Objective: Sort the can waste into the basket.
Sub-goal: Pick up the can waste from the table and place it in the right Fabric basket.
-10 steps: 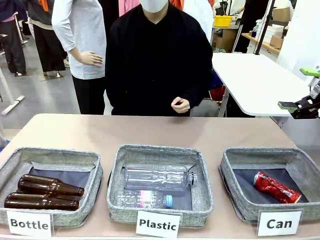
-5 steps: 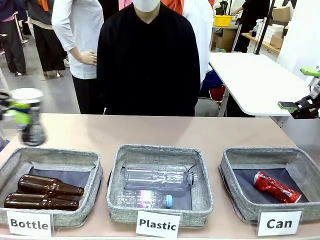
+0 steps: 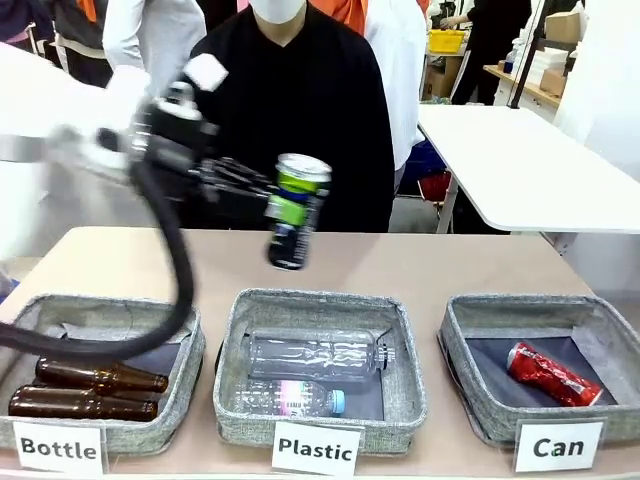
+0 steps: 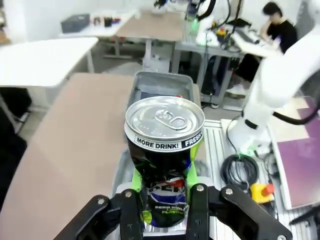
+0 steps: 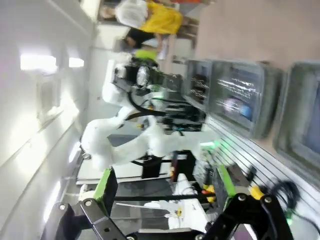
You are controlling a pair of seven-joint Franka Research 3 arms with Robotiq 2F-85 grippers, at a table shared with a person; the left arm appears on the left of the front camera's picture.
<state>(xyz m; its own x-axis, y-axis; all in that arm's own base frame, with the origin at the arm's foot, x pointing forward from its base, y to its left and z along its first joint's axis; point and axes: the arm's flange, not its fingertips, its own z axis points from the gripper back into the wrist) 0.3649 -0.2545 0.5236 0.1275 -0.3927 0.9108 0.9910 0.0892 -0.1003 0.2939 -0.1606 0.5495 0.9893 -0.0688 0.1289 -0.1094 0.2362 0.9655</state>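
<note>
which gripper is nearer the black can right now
Left. The left gripper holds the black can in its shut jaws, in the air behind the Plastic basket. The right gripper is open, off to the side, holding nothing.

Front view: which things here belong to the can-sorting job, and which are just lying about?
Belongs to the job:
- black can, held in the shut left gripper above the table
- crushed red can, already lying in its basket
- Can basket

Just lying about:
- Bottle basket with two brown bottles
- Plastic basket with two clear bottles
</note>
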